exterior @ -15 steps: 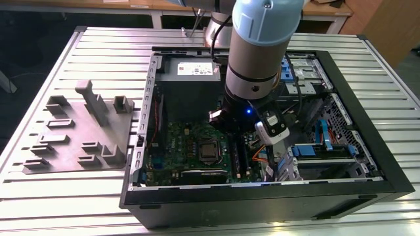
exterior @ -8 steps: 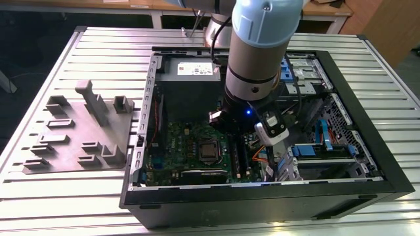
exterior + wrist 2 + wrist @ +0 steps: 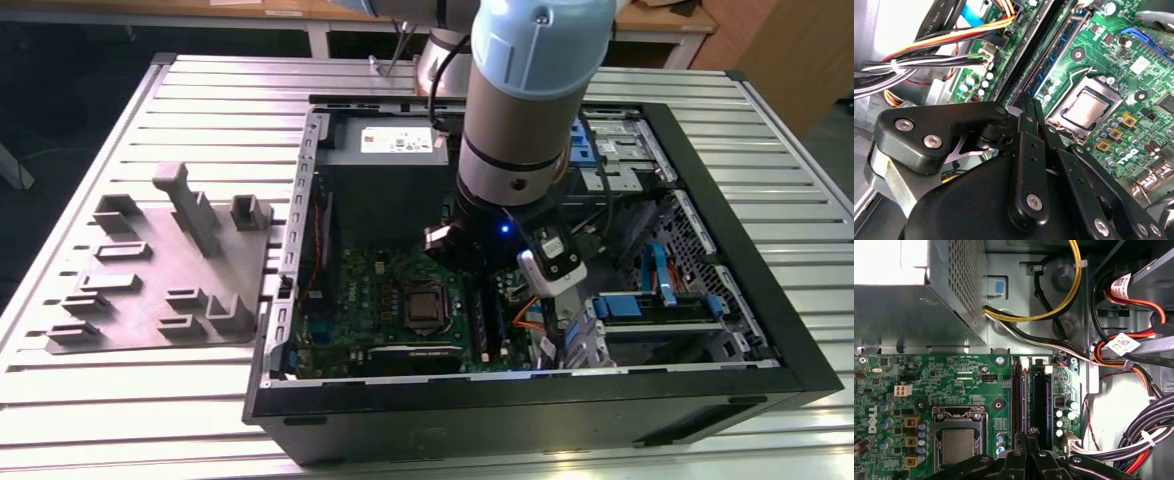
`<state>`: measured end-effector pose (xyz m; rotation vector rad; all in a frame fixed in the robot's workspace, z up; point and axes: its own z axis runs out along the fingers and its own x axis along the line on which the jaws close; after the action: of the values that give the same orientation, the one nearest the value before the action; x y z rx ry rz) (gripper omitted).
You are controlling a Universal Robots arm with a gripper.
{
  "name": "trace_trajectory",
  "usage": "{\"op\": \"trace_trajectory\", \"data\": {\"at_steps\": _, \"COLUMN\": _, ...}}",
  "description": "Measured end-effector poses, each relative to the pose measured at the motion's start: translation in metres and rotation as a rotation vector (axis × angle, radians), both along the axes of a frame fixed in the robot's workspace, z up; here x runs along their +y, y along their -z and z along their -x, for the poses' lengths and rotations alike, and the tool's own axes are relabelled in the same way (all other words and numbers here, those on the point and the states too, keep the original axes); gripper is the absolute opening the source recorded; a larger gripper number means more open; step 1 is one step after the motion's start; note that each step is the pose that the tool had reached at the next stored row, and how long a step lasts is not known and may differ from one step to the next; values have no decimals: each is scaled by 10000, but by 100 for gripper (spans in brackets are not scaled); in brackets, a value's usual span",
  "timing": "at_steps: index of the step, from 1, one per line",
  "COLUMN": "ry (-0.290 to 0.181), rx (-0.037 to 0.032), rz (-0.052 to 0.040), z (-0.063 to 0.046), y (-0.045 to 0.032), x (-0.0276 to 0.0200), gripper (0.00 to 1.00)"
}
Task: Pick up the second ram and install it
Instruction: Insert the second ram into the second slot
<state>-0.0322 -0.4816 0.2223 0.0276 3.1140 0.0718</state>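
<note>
White printed tags (image 3: 1124, 344) hang on the red and black cables well off from the silver processor chip (image 3: 958, 446), and the green board (image 3: 954, 375) around that chip carries small white lettering. The gripper (image 3: 1030, 432) has its fingers (image 3: 1024, 107) drawn together with hardly any gap, tips down at the memory slots just beside the chip. The second ram (image 3: 1021, 395) stands on edge in the slot nearest the chip, running away from the fingertips; I cannot tell whether they pinch it.
</note>
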Motion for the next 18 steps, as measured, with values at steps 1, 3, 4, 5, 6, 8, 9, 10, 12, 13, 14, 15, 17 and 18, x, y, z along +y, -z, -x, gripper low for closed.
{"op": "trace_trajectory", "data": {"at_steps": 1, "ry": 0, "rx": 1, "rz": 2, "z": 0, "y": -10, "x": 0, "gripper": 11}}
{"op": "trace_trajectory", "data": {"at_steps": 3, "ry": 0, "rx": 0, "rz": -1, "z": 0, "y": -15, "x": 0, "gripper": 11}}
{"op": "trace_trajectory", "data": {"at_steps": 4, "ry": 0, "rx": 0, "rz": 0, "z": 0, "y": -15, "x": 0, "gripper": 11}}
{"op": "trace_trajectory", "data": {"at_steps": 5, "ry": 1, "rx": 0, "rz": 10, "z": -1, "y": -15, "x": 0, "gripper": 11}}
{"op": "trace_trajectory", "data": {"at_steps": 6, "ry": 17, "rx": 1, "rz": 33, "z": -1, "y": -16, "x": 0, "gripper": 11}}
{"op": "trace_trajectory", "data": {"at_steps": 8, "ry": 71, "rx": -1, "rz": 82, "z": -1, "y": -13, "x": 0, "gripper": 11}}
{"op": "trace_trajectory", "data": {"at_steps": 9, "ry": 82, "rx": 0, "rz": 88, "z": 0, "y": -13, "x": 0, "gripper": 11}}
{"op": "trace_trajectory", "data": {"at_steps": 10, "ry": 84, "rx": 0, "rz": 90, "z": 0, "y": -13, "x": -1, "gripper": 11}}
{"op": "trace_trajectory", "data": {"at_steps": 12, "ry": 91, "rx": -1, "rz": 87, "z": 0, "y": -8, "x": 0, "gripper": 11}}
{"op": "trace_trajectory", "data": {"at_steps": 13, "ry": 91, "rx": -1, "rz": 87, "z": 0, "y": -5, "x": 0, "gripper": 11}}
{"op": "trace_trajectory", "data": {"at_steps": 14, "ry": 91, "rx": -1, "rz": 86, "z": 0, "y": -2, "x": 0, "gripper": 11}}
{"op": "trace_trajectory", "data": {"at_steps": 15, "ry": 92, "rx": -2, "rz": 85, "z": 0, "y": 2, "x": 0, "gripper": 11}}
{"op": "trace_trajectory", "data": {"at_steps": 17, "ry": 92, "rx": 0, "rz": 89, "z": 0, "y": 3, "x": 0, "gripper": 11}}
{"op": "trace_trajectory", "data": {"at_steps": 18, "ry": 92, "rx": 0, "rz": 88, "z": 0, "y": 6, "x": 0, "gripper": 11}}
